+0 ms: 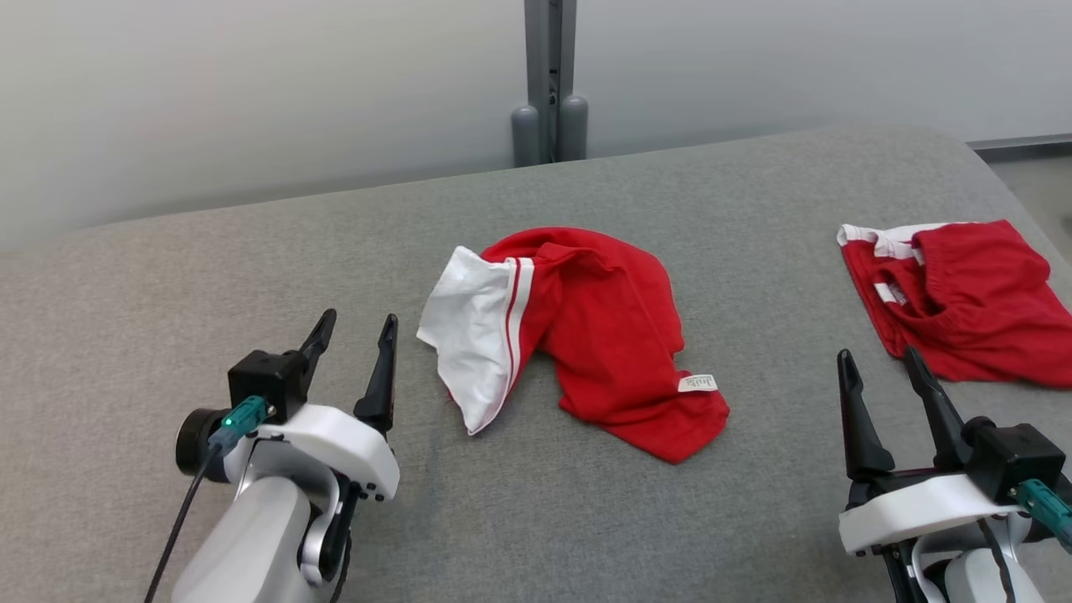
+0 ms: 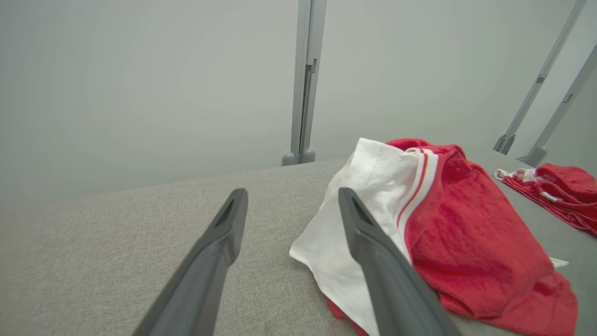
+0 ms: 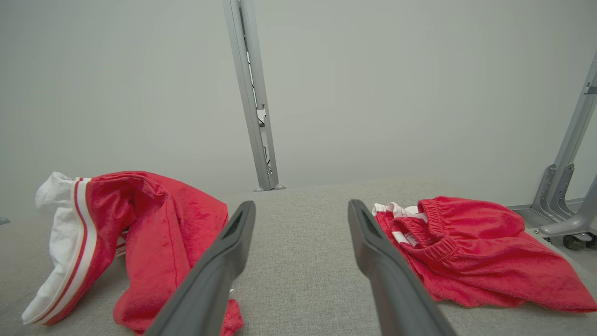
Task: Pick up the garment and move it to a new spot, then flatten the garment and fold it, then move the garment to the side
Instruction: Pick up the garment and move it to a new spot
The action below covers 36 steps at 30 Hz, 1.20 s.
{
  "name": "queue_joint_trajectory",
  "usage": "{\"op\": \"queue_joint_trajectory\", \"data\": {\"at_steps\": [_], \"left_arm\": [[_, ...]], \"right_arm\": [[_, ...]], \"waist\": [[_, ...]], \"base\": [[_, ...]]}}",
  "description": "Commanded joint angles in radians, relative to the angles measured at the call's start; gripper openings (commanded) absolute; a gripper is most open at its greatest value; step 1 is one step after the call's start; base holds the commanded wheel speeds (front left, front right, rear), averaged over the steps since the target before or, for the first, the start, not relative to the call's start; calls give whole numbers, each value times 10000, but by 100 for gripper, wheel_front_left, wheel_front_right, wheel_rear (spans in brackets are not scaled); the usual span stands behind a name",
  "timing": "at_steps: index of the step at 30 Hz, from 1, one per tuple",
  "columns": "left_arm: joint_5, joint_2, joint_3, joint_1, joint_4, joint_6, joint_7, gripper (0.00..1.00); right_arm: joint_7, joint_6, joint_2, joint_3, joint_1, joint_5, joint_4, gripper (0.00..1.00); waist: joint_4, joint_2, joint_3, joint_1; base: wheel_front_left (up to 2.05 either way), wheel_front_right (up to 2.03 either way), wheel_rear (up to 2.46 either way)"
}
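At the near left of the grey fabric-covered table (image 1: 251, 251), my left gripper (image 1: 360, 318) has its two long dark fingers spread apart with nothing between them, the tips hovering over bare cloth surface. In the left wrist view the same gripper (image 2: 293, 192) points toward the far edge, and its right finger crosses in front of the white part of the garment; I cannot tell whether it touches the cloth. At the near right, my right gripper (image 1: 878, 354) is likewise spread wide and empty, and its wrist view (image 3: 302, 204) looks along the fingers at bare table between two heaps of cloth. The crumpled red cloth garment with a white panel (image 1: 603, 335) lies bunched at the middle of the table, just right of the left gripper, white panel and red-and-white stripes to its left, red folds humped up and trailing toward the near right, a small white label (image 1: 698, 383) showing near its near edge. A second red cloth garment with an elastic waistband (image 1: 971, 301) lies at the far right, just beyond the right gripper and well apart from the first. Behind the table stands a grey metal post (image 1: 550, 75) against a pale wall.
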<state>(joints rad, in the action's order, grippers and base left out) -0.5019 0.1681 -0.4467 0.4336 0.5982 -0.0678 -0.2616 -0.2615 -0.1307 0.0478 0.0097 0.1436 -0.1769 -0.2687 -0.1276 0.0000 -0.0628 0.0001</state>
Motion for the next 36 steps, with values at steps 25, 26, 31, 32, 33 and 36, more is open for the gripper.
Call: {"op": "queue_joint_trajectory", "data": {"at_steps": [25,26,31,32,33,36], "left_arm": [[1420,-495,2550,-3473,-2846,-420,-47,100],[1420,-495,2550,-3473,-2846,-420,-47,100],[1580,-599,2710,-3437,-2766,-305,-47,100],[1606,-616,2737,-3431,-2751,-296,-47,100],[1621,-637,2775,-3425,-2736,-293,-47,100],[1700,-680,2849,-3407,-2690,-203,-47,100]], "right_arm": [[38,-1,54,-83,-671,-208,-221,100],[38,-1,54,-83,-671,-208,-221,100],[21,-1,54,-46,-612,-228,-324,100],[17,-1,54,-40,-615,-223,-348,100],[14,-1,54,-33,-617,-224,-366,100],[8,-1,54,-25,-612,-208,-401,100]], "waist": [[1113,0,372,-1],[1113,0,372,-1],[1127,0,338,-1],[1126,0,330,-1],[1124,0,322,-1],[1120,0,296,-1]], "base": [[0,0,0],[0,0,0],[0,0,0],[0,0,0],[0,0,0],[0,0,0]]}}
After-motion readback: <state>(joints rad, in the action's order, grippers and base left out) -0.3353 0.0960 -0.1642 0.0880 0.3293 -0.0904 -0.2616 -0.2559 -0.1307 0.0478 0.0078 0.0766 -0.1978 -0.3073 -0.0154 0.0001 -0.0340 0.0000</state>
